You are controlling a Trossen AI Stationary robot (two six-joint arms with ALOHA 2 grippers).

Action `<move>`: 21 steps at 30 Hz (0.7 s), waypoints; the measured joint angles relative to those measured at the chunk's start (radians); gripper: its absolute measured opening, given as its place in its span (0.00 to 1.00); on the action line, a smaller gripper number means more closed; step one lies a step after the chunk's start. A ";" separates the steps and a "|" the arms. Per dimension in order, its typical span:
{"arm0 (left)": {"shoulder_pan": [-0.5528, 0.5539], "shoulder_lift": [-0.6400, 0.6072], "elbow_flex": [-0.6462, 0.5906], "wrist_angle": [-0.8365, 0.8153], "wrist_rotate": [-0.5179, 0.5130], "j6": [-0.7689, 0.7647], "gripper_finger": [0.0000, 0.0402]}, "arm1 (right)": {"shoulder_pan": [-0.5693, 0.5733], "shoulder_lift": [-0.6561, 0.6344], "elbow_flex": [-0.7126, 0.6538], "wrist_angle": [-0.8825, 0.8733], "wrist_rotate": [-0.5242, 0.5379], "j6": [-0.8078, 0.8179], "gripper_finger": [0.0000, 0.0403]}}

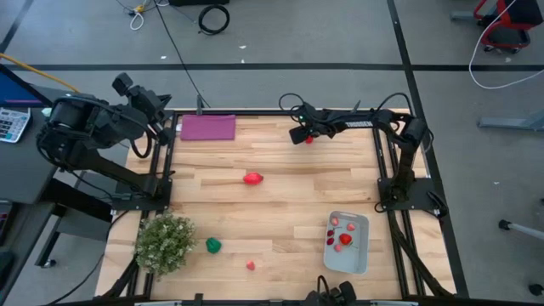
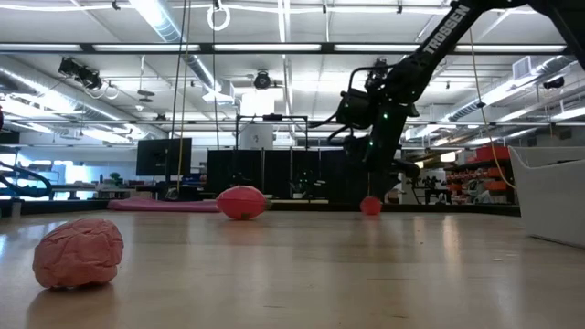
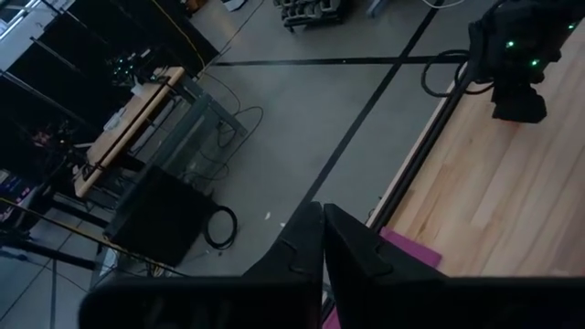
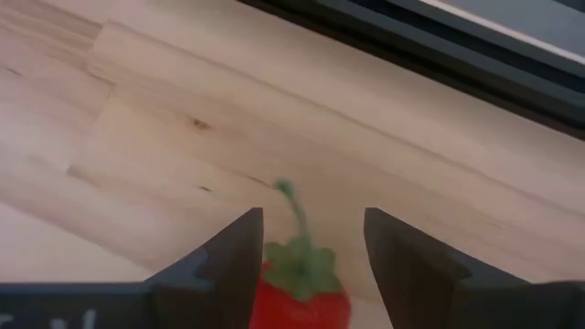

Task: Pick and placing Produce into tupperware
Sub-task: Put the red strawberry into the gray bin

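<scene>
My right gripper (image 1: 307,136) is open near the table's far edge, pointing down over a small red piece with a green stem (image 4: 300,291). Its two fingers stand on either side of the piece, which rests on the table (image 2: 370,206). The grey tupperware (image 1: 360,223) sits at the near right with a few red pieces (image 1: 342,240) in it. A larger red piece (image 1: 253,178), a green piece (image 1: 213,246) and a small pink piece (image 1: 251,265) lie loose on the table. My left gripper (image 3: 323,228) is shut and empty, beyond the table's far left corner.
A bushy pale-green plant (image 1: 165,243) stands at the near left corner. A flat purple rectangle (image 1: 208,127) lies at the far left edge. In the low view the pink piece (image 2: 78,253) is close to the camera and the tupperware's wall (image 2: 553,196) is at the right.
</scene>
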State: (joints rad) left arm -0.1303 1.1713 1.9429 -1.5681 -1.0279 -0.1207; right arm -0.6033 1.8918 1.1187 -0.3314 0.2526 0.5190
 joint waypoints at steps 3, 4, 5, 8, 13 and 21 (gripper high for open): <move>0.000 0.000 0.000 0.000 0.000 -0.008 0.05 | 0.000 0.007 0.000 -0.003 0.001 0.000 0.49; 0.000 0.000 0.000 0.000 0.000 -0.013 0.05 | 0.000 0.010 0.000 -0.004 0.001 -0.001 0.49; 0.000 0.000 0.000 0.000 0.000 -0.022 0.05 | 0.000 0.011 0.000 -0.002 0.000 -0.004 0.49; 0.000 0.000 -0.001 0.000 0.000 -0.025 0.06 | 0.004 0.011 0.000 -0.002 0.008 -0.005 0.47; 0.000 0.000 -0.001 0.000 0.000 -0.025 0.06 | 0.004 0.011 0.000 -0.003 0.030 0.001 0.44; 0.000 0.000 -0.001 0.000 0.000 -0.026 0.03 | 0.004 0.011 0.000 -0.003 0.030 0.004 0.36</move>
State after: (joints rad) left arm -0.1303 1.1713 1.9415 -1.5684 -1.0275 -0.1464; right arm -0.5991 1.9030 1.1187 -0.3347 0.2829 0.5228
